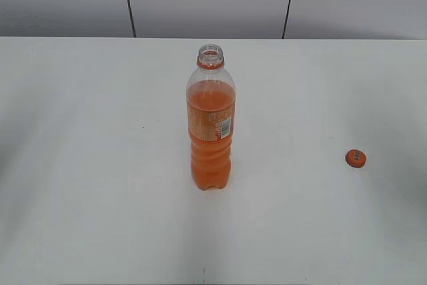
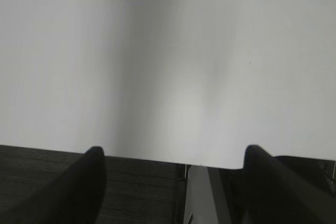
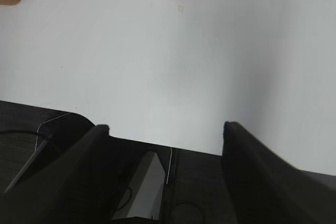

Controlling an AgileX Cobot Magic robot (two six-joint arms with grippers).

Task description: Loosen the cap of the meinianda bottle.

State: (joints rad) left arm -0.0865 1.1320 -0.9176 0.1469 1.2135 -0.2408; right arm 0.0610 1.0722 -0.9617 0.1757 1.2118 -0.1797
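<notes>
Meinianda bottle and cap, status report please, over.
Left tool and right tool open, empty, back at table edge. Meinianda bottle upright, neck open. Cap off, lying on table to its right. Nothing obstructing.

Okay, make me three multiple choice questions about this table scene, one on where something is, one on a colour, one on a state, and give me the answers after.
1. Where is the cap?
A. on the bottle's neck
B. on the table, right of the bottle
C. in a pincer

2. What colour is the drink in the meinianda bottle?
A. green
B. orange
C. clear

3. How is the bottle?
A. upright and open
B. upright and capped
C. lying on its side

Answers:
1 B, the cap lies alone on the white surface.
2 B, orange liquid fills it to the shoulder.
3 A, it stands with a bare threaded mouth.
</notes>
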